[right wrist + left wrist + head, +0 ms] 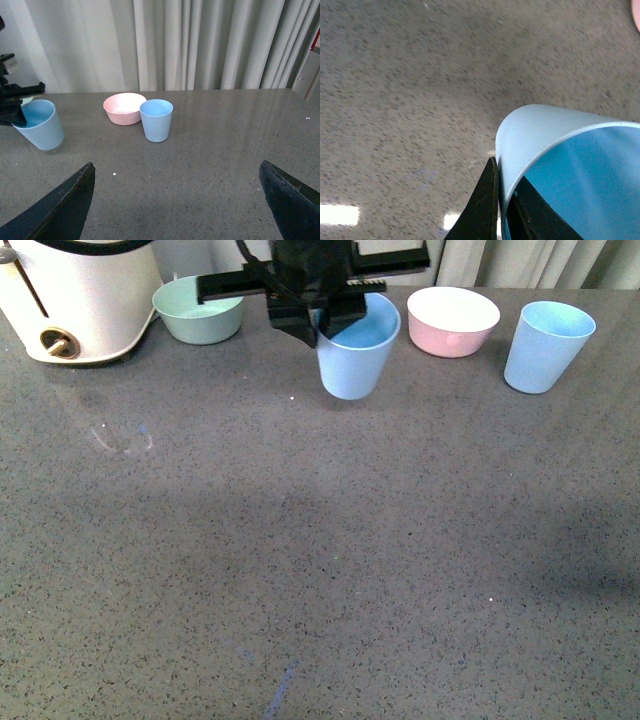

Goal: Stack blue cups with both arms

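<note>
One blue cup (352, 362) is hanging tilted from the left pincer (315, 318), which is gripping its rim with one finger inside the wall and one outside. The other blue cup (547, 347) is standing upright well to that pincer's right, beyond the pink bowl (452, 322). The right pincer (176, 172) is gaping open and empty, facing that other cup. Nothing is nesting yet: the pickup looks done, while carrying across and lowering in are remaining.

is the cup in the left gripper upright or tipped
Slightly tipped: in the right wrist view the held blue cup leans, its rim pinched by the left gripper.
</note>
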Tool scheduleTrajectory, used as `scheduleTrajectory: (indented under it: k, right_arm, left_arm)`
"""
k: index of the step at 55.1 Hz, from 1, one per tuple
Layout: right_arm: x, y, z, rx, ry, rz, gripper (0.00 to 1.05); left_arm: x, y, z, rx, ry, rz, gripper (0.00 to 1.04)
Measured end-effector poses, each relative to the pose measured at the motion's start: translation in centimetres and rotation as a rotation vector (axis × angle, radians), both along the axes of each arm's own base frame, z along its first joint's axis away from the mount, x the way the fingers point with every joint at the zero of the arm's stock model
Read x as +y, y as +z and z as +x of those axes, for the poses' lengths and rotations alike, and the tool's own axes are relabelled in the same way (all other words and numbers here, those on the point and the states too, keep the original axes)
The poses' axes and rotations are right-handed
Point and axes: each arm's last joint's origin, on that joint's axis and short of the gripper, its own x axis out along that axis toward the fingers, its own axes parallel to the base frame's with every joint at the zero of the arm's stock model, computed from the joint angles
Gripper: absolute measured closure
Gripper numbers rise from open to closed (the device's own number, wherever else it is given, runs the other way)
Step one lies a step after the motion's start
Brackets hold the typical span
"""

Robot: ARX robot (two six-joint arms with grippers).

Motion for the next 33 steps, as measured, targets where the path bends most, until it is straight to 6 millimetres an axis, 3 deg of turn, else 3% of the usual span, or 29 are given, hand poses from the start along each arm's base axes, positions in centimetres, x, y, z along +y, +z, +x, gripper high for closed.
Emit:
scheduleTrajectory:
  k: [12,33]
  right_arm:
    - [0.0,0.0,0.0,0.0,0.0,0.0,0.09]
    - [0.0,0.0,0.0,0.0,0.0,0.0,0.09]
  left_arm:
    - [-3.8,-0.8,-1.4,0.036,-0.072,-0.01,1.03]
    - [-5.0,-3.1,-1.7,0.088,-0.102,0.004,1.03]
